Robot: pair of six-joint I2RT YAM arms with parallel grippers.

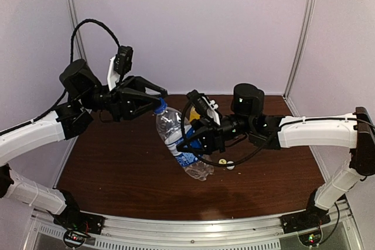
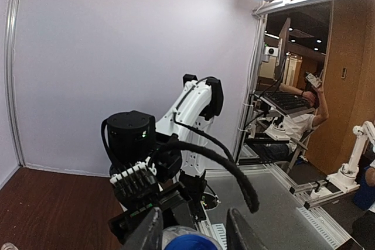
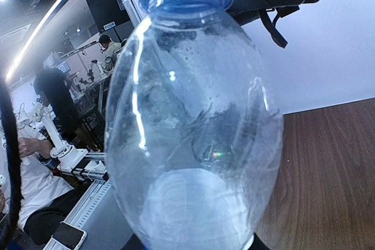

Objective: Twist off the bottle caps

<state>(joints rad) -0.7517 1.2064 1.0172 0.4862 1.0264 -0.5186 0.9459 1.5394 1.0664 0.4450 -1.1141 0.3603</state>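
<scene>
**Object and position.** One clear water bottle (image 1: pixel 171 128) is held tilted above the table (image 1: pixel 117 162), neck towards the left arm. Its blue cap (image 1: pixel 160 109) is on.

**Grip.** The right gripper (image 1: pixel 198 139) is closed around the bottle's mid-body and carries it. The left gripper (image 1: pixel 159 101) is set at the cap, with a finger on each side in the left wrist view. Whether the fingers are pressing on the cap cannot be told.

**Handling – judged.**
- The wall is thin and smooth, and the bottle looks nearly empty, so it is expected to be light, slippery and easily dented.
- The body is best held at its middle, as it is now.
- The cap is best taken across its side wall, squarely, so that the twist is not lost to slipping.

**Count.**
- Caps: three are counted – the blue cap on the bottle, plus a yellow cap (image 1: pixel 222 160) and a white cap (image 1: pixel 230 166) lying loose and just beside each other on the table.
- Bottles: one is certain. A yellow-orange shape (image 1: pixel 191 113) behind the right gripper may be a second, and no third is made out.
</scene>
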